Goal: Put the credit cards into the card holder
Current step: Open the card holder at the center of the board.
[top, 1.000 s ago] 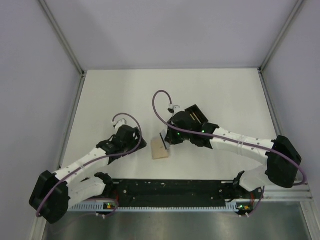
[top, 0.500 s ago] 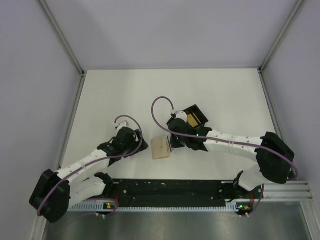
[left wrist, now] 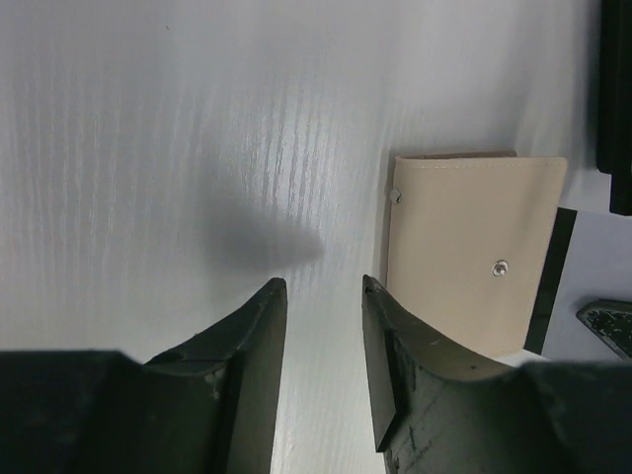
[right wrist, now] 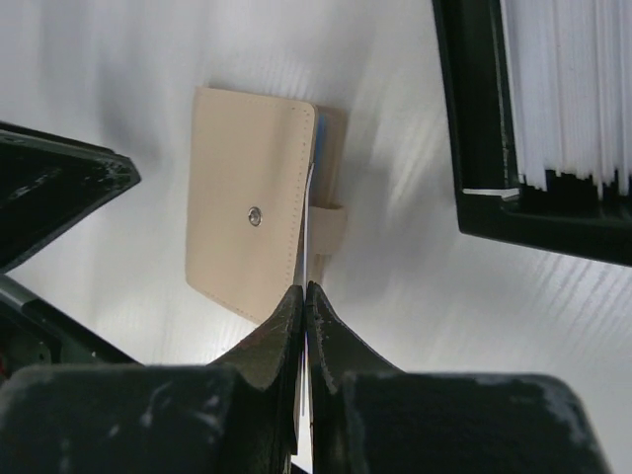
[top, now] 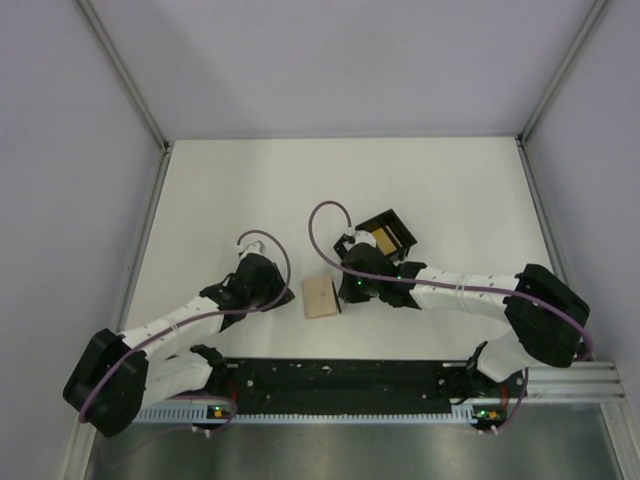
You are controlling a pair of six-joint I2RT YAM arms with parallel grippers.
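Observation:
The tan card holder (top: 320, 297) lies flat between my two grippers, its snap facing up (left wrist: 474, 257) (right wrist: 252, 217). A light blue credit card (right wrist: 319, 128) peeks from its right edge. My right gripper (right wrist: 304, 288) (top: 338, 285) is shut on a thin white credit card (left wrist: 588, 247) with a black stripe, held on edge against the holder's right side. My left gripper (left wrist: 318, 286) (top: 290, 298) hovers just left of the holder. Its jaws are open by a narrow gap with only bare table between them.
A black square tray (top: 385, 216) (right wrist: 464, 109) stands behind the right gripper, with more cards (right wrist: 563, 89) on edge inside. Grey walls close in the white table on three sides. The black rail (top: 340, 378) with the arm bases runs along the near edge.
The right gripper has come down at the holder's right edge, card in its grip. The left arm has slid right toward the holder.

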